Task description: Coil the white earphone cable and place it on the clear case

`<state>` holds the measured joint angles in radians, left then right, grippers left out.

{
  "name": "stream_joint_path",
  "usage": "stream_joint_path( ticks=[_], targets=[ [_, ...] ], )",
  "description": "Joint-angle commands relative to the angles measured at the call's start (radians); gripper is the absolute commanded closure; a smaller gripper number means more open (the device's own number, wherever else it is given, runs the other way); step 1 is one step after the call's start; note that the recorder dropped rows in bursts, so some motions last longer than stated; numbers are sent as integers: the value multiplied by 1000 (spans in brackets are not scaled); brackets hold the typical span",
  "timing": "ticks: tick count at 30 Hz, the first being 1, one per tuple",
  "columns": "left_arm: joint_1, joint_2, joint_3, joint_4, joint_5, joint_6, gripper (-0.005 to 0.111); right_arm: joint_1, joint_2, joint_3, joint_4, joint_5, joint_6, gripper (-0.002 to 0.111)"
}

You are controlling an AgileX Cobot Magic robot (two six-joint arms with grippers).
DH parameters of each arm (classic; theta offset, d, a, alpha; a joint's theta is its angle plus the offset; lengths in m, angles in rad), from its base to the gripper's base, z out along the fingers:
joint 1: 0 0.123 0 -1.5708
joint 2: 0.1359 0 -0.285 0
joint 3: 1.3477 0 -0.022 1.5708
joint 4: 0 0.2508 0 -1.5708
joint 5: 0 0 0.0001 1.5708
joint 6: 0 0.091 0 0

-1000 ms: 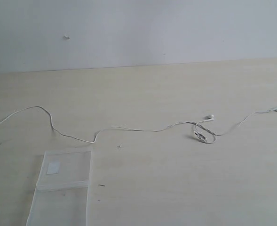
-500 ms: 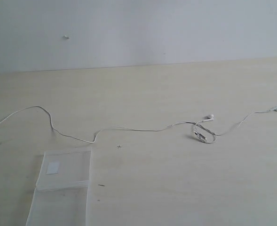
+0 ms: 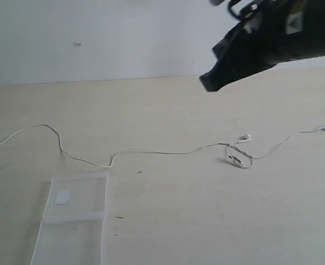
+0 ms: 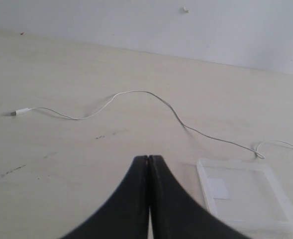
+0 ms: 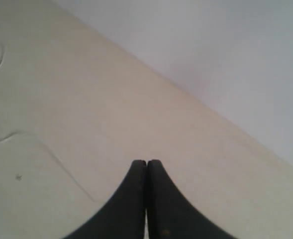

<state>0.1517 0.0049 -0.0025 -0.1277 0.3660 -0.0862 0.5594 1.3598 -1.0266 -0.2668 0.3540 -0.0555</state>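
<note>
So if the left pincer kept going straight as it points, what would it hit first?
Probably bare table just ahead of the shut left pincer; the white earphone cable crosses its line farther on. Depth unclear.

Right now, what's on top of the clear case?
Only its white label. The cable lies beyond the case, uncoiled. The case's near end is out of frame.

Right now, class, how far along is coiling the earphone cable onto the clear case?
Done: nothing; the thin white earphone cable lies uncoiled across the table, not on the flat transparent plastic case. In hand: nothing; the left gripper and right gripper are both shut, empty. Left: gather, coil, place.
</note>
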Motion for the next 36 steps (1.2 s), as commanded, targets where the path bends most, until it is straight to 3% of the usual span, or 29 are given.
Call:
stream_joint_path(
  ticks=[1, 5, 9, 13, 20, 22, 36],
  targets=[
    [-1, -5, 3, 2, -5, 5, 107, 34, 169, -131, 356, 179, -423, 108],
    [-1, -5, 3, 2, -5, 5, 107, 34, 313, -223, 687, 307, -777, 108],
    [-1, -5, 3, 2, -5, 5, 107, 53, 448, -361, 751, 453, -831, 108],
    [-1, -5, 3, 2, -5, 5, 107, 121, 562, -475, 690, 464, -831, 104],
    [-1, -5, 3, 2, -5, 5, 107, 242, 689, -621, 408, 418, -613, 68],
    [-1, -5, 3, 2, -5, 5, 107, 262, 727, -650, 364, 390, -519, 63],
    [-1, -5, 3, 2, -5, 5, 107, 312, 926, -811, 267, 347, -424, 62]
  ],
)
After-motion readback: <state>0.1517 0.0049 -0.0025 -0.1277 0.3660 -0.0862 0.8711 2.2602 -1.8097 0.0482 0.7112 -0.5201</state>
